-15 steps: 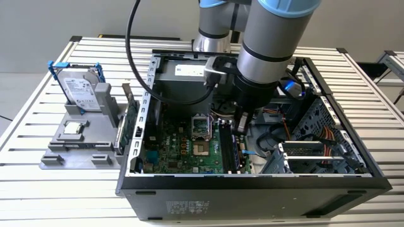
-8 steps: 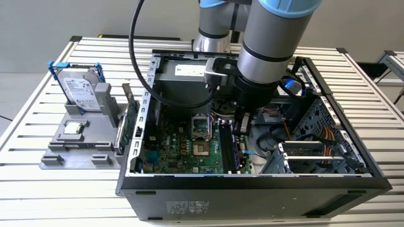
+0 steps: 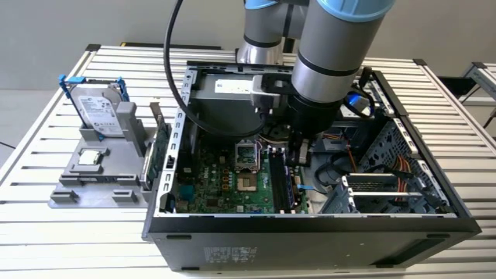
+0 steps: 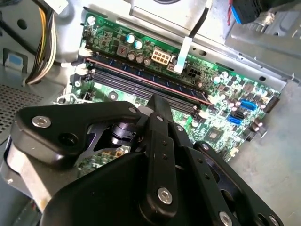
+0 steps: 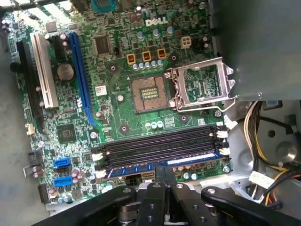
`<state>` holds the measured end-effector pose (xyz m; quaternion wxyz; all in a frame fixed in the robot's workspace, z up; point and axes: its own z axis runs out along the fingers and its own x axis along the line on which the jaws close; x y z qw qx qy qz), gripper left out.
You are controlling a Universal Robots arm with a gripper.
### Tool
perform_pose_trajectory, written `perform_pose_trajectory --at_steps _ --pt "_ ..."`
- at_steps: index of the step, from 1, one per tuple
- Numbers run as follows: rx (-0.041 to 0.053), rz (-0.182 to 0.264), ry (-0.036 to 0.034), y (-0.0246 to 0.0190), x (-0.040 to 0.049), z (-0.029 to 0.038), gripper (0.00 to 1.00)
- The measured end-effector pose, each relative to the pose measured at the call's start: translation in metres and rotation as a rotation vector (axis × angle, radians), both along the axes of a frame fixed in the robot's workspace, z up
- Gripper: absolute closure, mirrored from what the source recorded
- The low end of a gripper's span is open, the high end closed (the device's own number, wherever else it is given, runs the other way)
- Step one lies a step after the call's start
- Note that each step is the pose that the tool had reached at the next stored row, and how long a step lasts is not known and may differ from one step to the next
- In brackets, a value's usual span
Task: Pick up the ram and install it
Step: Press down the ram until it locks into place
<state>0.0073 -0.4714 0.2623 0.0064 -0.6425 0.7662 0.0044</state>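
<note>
The arm [image 3: 329, 64] reached down into the open case [image 3: 310, 241], which stood on the slatted table [image 3: 39, 244]. Its gripper [image 3: 298, 156] hung over the memory slots [image 3: 283, 183] of the board [image 3: 225, 180]. In the first wrist view the gripper [image 5: 164, 168] had its two fingers [image 5: 157, 188] drawn together, side by side with barely a seam between them. The ram [image 5: 188, 161] lay along the slot nearest those tips (a blue-edged strip with a pale label), next to the empty black slots [image 5: 160, 143] and below the bare CPU socket [image 5: 148, 94]. Whether the tips pinched its edge or only met it could not be told. In the second wrist view the ram [image 4: 146, 80] ran as a thin reddish line just beyond the gripper [image 4: 157, 100]. Outside the case, the hard drive [image 3: 101, 113] stood upright in its grey holder [image 3: 101, 174].
</note>
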Motion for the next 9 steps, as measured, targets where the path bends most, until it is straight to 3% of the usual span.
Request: perform_pose_trajectory --at_steps 9 --pt "0.0 0.077 -0.0025 0.0001 0.0004 0.0002 1.0"
